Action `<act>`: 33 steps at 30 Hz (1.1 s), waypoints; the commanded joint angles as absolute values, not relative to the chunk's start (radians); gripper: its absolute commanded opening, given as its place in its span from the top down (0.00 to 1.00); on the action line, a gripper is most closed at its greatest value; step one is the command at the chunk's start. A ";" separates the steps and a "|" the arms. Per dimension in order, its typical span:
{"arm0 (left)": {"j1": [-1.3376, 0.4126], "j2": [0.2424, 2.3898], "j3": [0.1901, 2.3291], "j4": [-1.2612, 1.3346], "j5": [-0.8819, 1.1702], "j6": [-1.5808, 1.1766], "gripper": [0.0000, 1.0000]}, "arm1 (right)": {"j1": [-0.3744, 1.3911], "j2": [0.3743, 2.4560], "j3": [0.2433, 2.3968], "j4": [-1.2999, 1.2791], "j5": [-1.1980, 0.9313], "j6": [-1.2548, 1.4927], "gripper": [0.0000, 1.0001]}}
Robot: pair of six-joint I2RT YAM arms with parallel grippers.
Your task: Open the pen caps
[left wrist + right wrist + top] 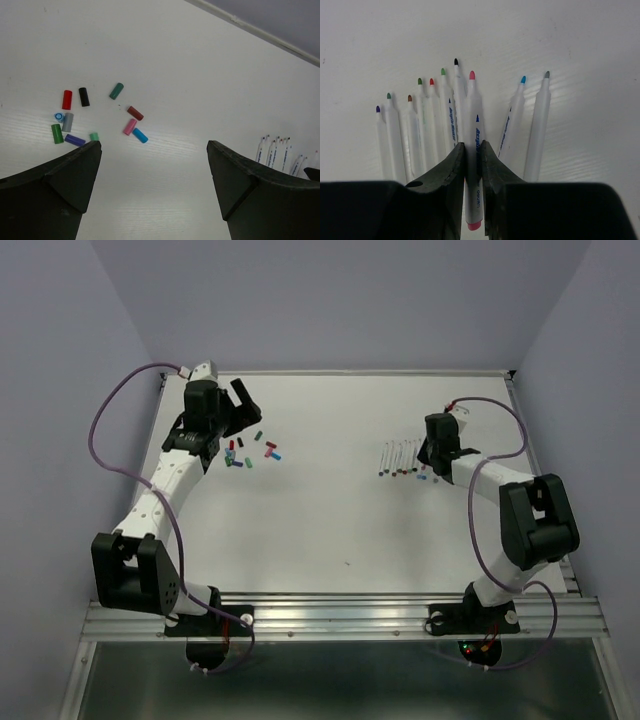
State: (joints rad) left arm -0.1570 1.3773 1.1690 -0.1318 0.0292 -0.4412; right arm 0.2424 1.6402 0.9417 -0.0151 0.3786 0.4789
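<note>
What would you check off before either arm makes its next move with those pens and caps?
1. The left end effector is open with nothing in it: ok.
2. The right end effector is shut on the pink pen: ok.
3. The pink pen is uncapped: ok. Its tip is bare, and a pink cap lies among the other caps.
4. The other pens are uncapped: ok. Every tip in the right wrist view is bare.
5. The held pen is lifted off the table: cannot tell.
</note>
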 commanded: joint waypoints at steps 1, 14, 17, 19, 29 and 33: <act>-0.163 1.388 1.154 -0.110 0.021 -0.419 0.01 | 0.195 1.689 1.023 0.003 0.393 0.448 0.95; -0.163 1.413 1.166 -0.115 0.020 -0.413 0.01 | 0.163 1.786 1.060 0.003 0.336 0.422 0.87; -0.163 1.411 1.166 -0.118 0.020 -0.411 0.01 | 0.163 1.789 1.063 0.003 0.322 0.422 0.79; -0.163 1.411 1.166 -0.118 0.018 -0.411 0.01 | 0.163 1.779 1.066 -0.024 0.321 0.425 0.71; -0.163 1.413 1.167 -0.120 0.028 -0.407 0.01 | 0.163 1.707 1.080 -0.084 0.316 0.422 0.57; -0.163 1.398 1.161 -0.120 0.014 -0.405 0.01 | 0.163 1.623 1.052 -0.084 0.311 0.429 0.30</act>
State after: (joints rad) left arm -0.1570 1.4246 1.1549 -0.1349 0.0292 -0.4263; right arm 0.1646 1.7340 1.0332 -0.0879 0.3115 0.4240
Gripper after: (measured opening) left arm 0.986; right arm 0.555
